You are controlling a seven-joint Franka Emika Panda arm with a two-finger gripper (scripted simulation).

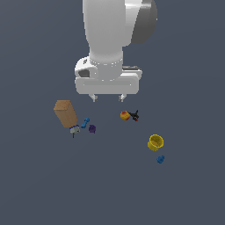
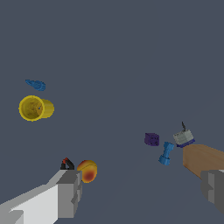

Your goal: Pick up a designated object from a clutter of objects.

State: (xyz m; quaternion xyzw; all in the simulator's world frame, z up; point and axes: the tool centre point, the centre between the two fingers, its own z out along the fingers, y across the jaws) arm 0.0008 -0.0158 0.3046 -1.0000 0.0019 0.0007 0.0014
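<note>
The tool (image 1: 107, 98) hangs above the dark grey worktop (image 1: 112, 193) with its two fingers spread wide apart and nothing between them. The tiny dark purple lumpy object (image 1: 92, 128) lies on the worktop, below the tool and off toward the exterior view's left, so the tool is not yet over it. It sits just beside a small blue dumbbell-like piece (image 1: 85, 122), with a small grey item (image 1: 74, 129) and a tan brown box (image 1: 65, 113) further to the exterior view's left. In the wrist view the purple lump (image 2: 152, 139) shows ahead of the fingers (image 2: 70, 192), nearer the finger by the box. It looks blocky, with no clear long axis. An orange-and-black piece (image 1: 128, 116), a yellow cup (image 1: 155, 142) and a small blue chunk (image 1: 161, 159) lie toward the exterior view's right. Judging by this, the next move is a shift toward the lump, then a descent that avoids the dumbbell.
</note>
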